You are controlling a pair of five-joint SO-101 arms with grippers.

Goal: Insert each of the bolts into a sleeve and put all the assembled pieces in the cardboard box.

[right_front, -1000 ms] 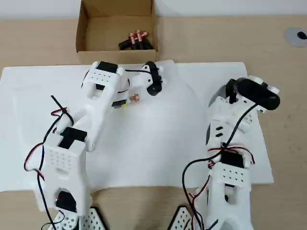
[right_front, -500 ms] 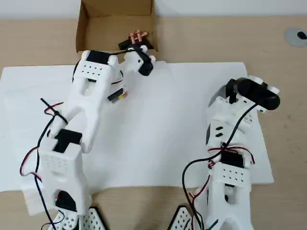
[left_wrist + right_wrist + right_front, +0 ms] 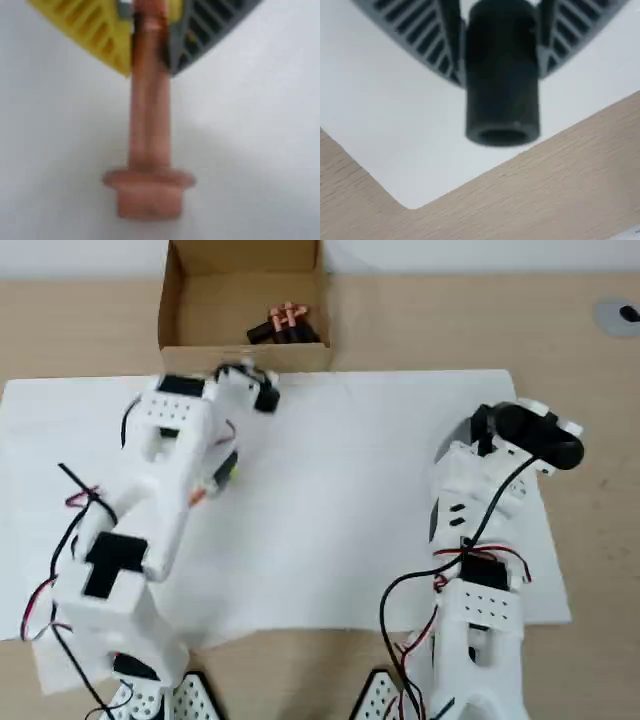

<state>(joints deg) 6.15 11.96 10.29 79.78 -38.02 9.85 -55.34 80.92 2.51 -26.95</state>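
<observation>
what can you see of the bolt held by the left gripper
The bolt is coppery pink, seemingly matte plastic, with a long shank and a flanged head. The left gripper is shut on the shank's tip, between a yellow finger and a dark grey finger, so the head points away from it. The shank is bare. White paper lies behind; whether the head touches it is unclear.
</observation>
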